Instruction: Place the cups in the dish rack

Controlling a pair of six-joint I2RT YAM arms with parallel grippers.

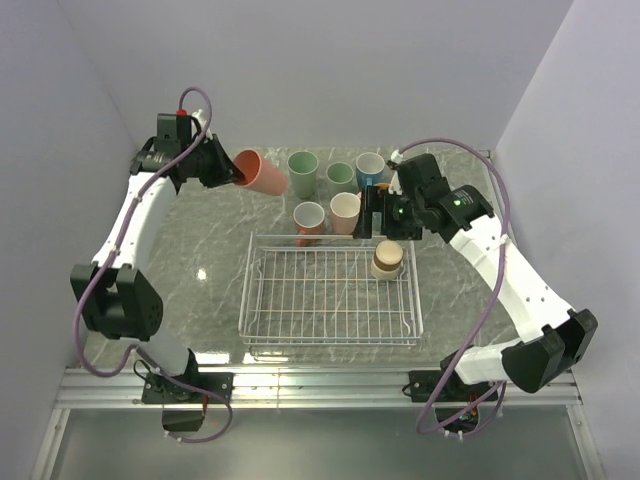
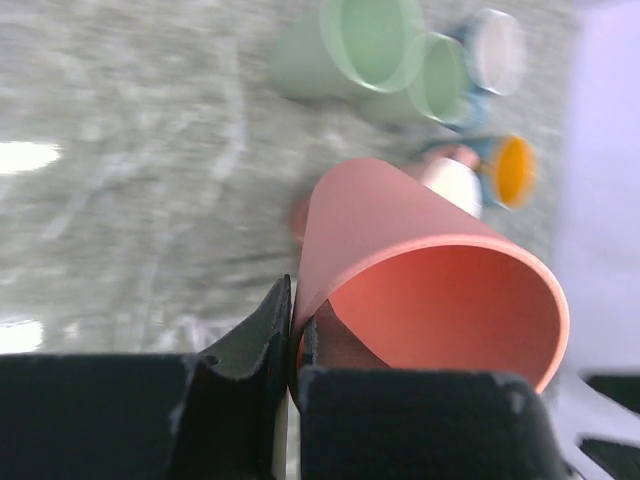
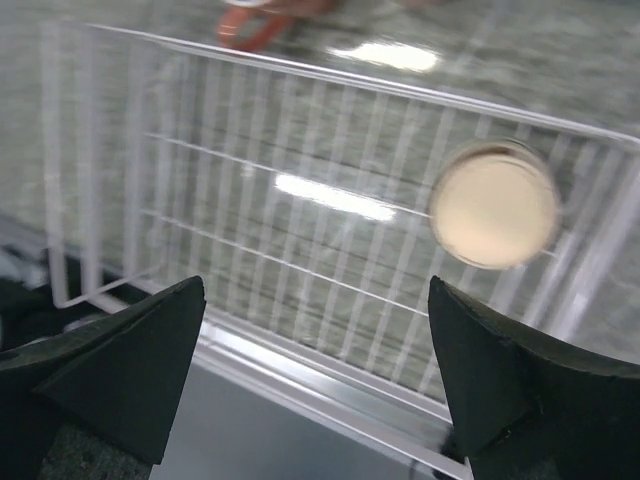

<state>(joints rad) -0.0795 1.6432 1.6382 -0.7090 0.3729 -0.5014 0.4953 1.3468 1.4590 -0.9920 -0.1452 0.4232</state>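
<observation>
Pinching salmon cup [image 1: 265,172] by its rim, left gripper [image 2: 292,310] clamped, cup tilted above bench [image 1: 210,250], right gripper [image 1: 378,212] spread wide over rack [image 3: 330,77], tan cup [image 3: 495,205] just beneath

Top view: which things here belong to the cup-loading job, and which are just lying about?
Job: dish rack; brown cup inside it; salmon cup in the left gripper; tall green cup, short green cup, blue cup, pink cup, paler pink cup waiting beyond the rack.
Not the job: only the marble table; no stray items show.
</observation>
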